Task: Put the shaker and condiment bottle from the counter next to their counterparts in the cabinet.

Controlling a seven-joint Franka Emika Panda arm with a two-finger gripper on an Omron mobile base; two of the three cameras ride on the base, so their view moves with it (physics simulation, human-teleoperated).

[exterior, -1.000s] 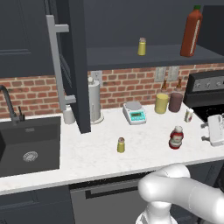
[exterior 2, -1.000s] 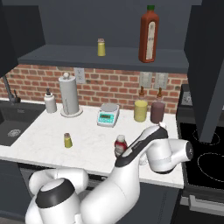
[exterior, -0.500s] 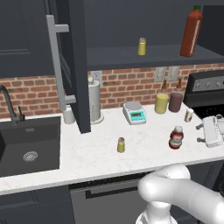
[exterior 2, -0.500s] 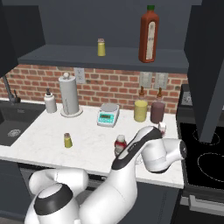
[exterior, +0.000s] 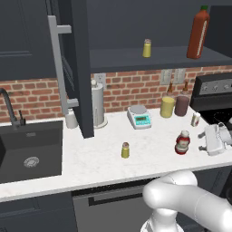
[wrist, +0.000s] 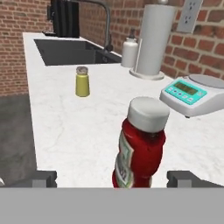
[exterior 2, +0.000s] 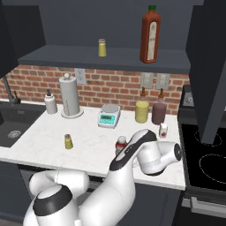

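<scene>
A home kitchen. A marbled white counter carries a dark sink with a tap, backed by a brick wall. A kitchen scale, paper towel roll and stove stand beneath dark cabinets.

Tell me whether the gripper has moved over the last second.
Yes. In the left base view the open gripper has crept left, closer to the condiment bottle, which stands unmoved on the counter.
</scene>
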